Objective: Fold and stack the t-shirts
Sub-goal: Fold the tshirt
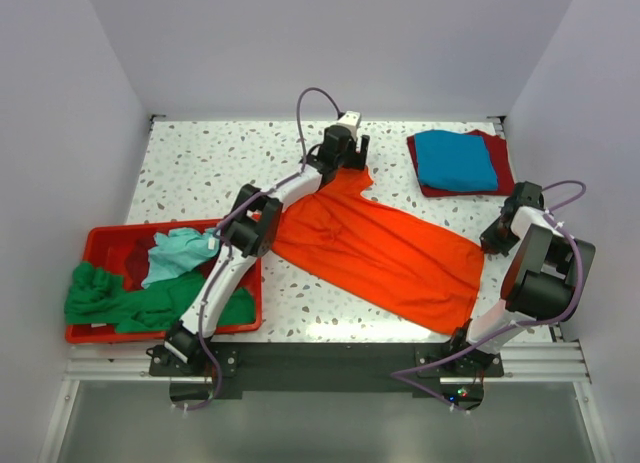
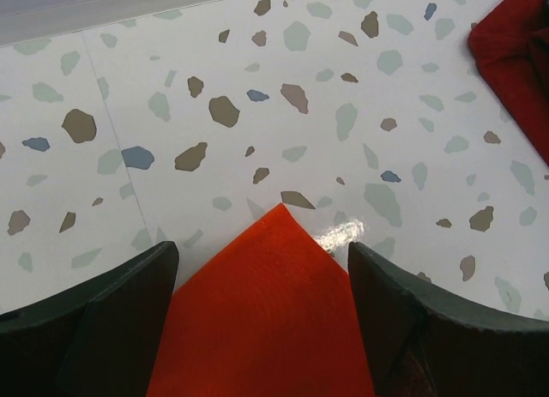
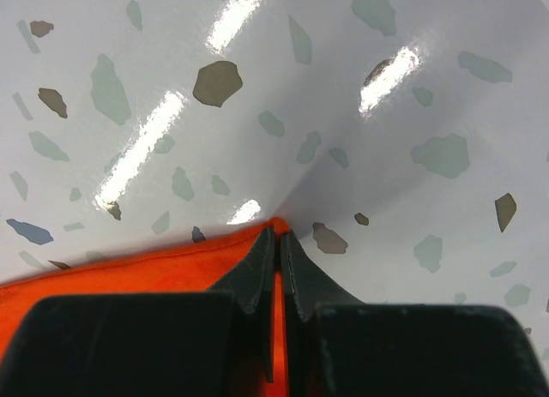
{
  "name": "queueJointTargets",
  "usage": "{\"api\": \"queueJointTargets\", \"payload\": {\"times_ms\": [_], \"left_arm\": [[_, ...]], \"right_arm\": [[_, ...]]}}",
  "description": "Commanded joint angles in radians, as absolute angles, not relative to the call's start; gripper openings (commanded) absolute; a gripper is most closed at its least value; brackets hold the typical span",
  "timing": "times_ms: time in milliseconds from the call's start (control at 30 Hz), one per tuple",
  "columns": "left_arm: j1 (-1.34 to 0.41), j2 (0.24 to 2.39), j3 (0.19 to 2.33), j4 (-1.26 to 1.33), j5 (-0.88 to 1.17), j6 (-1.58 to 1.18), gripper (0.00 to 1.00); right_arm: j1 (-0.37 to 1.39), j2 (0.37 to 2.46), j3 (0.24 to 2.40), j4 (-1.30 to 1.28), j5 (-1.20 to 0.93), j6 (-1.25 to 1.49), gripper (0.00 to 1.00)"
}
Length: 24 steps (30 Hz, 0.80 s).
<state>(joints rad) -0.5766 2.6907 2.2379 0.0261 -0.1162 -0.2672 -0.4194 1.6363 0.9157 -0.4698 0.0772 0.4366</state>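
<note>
A bright orange t-shirt (image 1: pixel 385 253) lies spread out diagonally across the middle of the table. My left gripper (image 1: pixel 355 163) is at its far corner. In the left wrist view the gripper (image 2: pixel 264 260) is open, with a pointed corner of the orange shirt (image 2: pixel 266 328) lying flat between the fingers. My right gripper (image 1: pixel 492 238) is at the shirt's right corner. In the right wrist view it (image 3: pixel 277 238) is shut on the orange hem (image 3: pixel 129 273). A folded blue t-shirt (image 1: pixel 455 158) lies on a folded dark red t-shirt (image 1: pixel 500 178) at the back right.
A red plastic bin (image 1: pixel 105 241) sits at the left edge and holds a light teal shirt (image 1: pixel 178 253) and a green shirt (image 1: pixel 120 301) that hangs over its side. The dark red shirt's edge (image 2: pixel 515 54) shows to the right of the left gripper. White walls enclose the table.
</note>
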Motion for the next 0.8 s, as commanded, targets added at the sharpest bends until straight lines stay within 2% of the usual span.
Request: {"api": "queueJointTargets", "payload": {"times_ms": [0, 100, 233, 500, 700, 767], "left_arm": [[-0.577, 2.720, 2.339, -0.033, -0.098, -0.264, 0.84], [-0.577, 2.730, 2.352, -0.051, -0.089, -0.267, 0.84], [-0.575, 2.738, 2.376, -0.080, -0.095, -0.268, 0.73], [-0.575, 2.743, 2.390, -0.184, -0.109, -0.271, 0.68], [-0.568, 2.757, 2.379, -0.256, -0.063, -0.284, 0.56], [-0.566, 2.750, 2.372, -0.258, -0.063, -0.276, 0.45]], "right_arm": [[-0.416, 1.667, 0.870, -0.535, 0.038, 0.434, 0.00], [-0.416, 1.669, 0.865, -0.532, 0.032, 0.436, 0.00], [-0.416, 1.666, 0.865, -0.532, 0.028, 0.436, 0.00], [-0.416, 1.666, 0.871, -0.528, 0.002, 0.443, 0.00], [-0.416, 1.664, 0.874, -0.522, 0.002, 0.453, 0.00], [-0.416, 1.661, 0.873, -0.522, 0.003, 0.453, 0.00]]}}
